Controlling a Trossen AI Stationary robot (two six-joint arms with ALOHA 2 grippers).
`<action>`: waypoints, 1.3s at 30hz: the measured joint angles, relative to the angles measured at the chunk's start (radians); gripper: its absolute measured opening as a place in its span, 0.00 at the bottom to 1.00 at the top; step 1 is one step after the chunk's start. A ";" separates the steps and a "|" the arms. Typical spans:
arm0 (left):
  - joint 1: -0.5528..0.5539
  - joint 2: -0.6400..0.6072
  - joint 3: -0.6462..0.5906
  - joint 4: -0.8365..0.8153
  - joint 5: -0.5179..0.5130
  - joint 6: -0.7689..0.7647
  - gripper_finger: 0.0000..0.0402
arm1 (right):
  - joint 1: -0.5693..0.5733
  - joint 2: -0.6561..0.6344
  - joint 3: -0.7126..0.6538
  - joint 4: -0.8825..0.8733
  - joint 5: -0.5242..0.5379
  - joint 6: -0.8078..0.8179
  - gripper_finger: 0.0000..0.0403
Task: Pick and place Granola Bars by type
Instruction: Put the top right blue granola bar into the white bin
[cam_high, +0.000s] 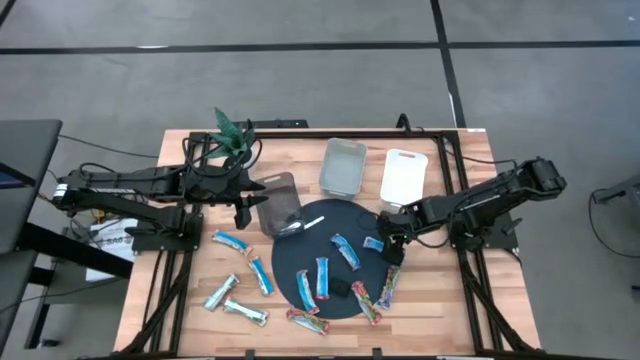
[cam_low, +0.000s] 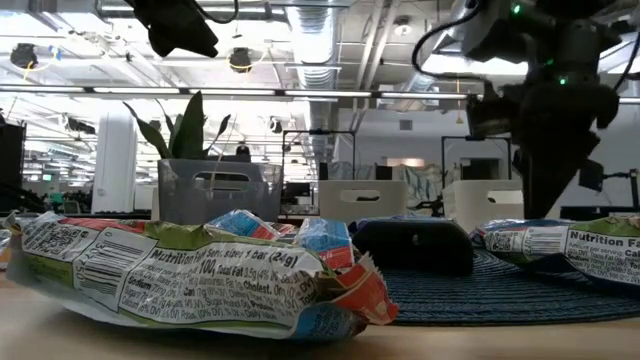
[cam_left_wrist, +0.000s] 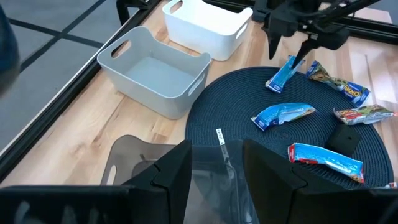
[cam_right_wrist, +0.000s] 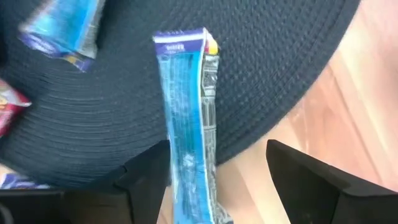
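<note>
— At three o'clock on the round dark mat (cam_high: 300, 262), what is your right gripper (cam_high: 390, 247) doing?

— My fingers are spread, with a blue granola bar (cam_right_wrist: 185, 127) lying flat between them. They are not pinching it. That bar lies at the mat's three o'clock edge (cam_high: 374, 243).

— And your left gripper (cam_left_wrist: 214, 177)?

— Open, hovering over the smoky clear bin (cam_high: 279, 202) at the mat's eleven o'clock.

— What's in the bins?

— The grey bin (cam_high: 342, 165) and the white bin (cam_high: 404, 177), at twelve and one o'clock, show bare floors. The clear one I cannot judge.

— Count the bars.

— About seven on or overlapping the mat, four on the wood at eight o'clock (cam_high: 231, 240), and one red-green bar (cam_high: 308, 322) at six. A small black block (cam_high: 342, 289) sits among them.
</note>
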 joint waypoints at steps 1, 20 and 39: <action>0.000 0.000 0.000 0.000 0.000 -0.003 0.33 | 0.001 0.017 0.000 0.005 -0.005 0.000 0.64; 0.000 0.000 0.000 0.000 0.000 -0.006 0.33 | 0.004 0.102 0.037 0.037 -0.052 -0.019 0.19; 0.000 0.000 0.000 0.000 0.001 -0.006 0.33 | -0.040 0.101 0.174 -0.005 -0.051 -0.048 0.03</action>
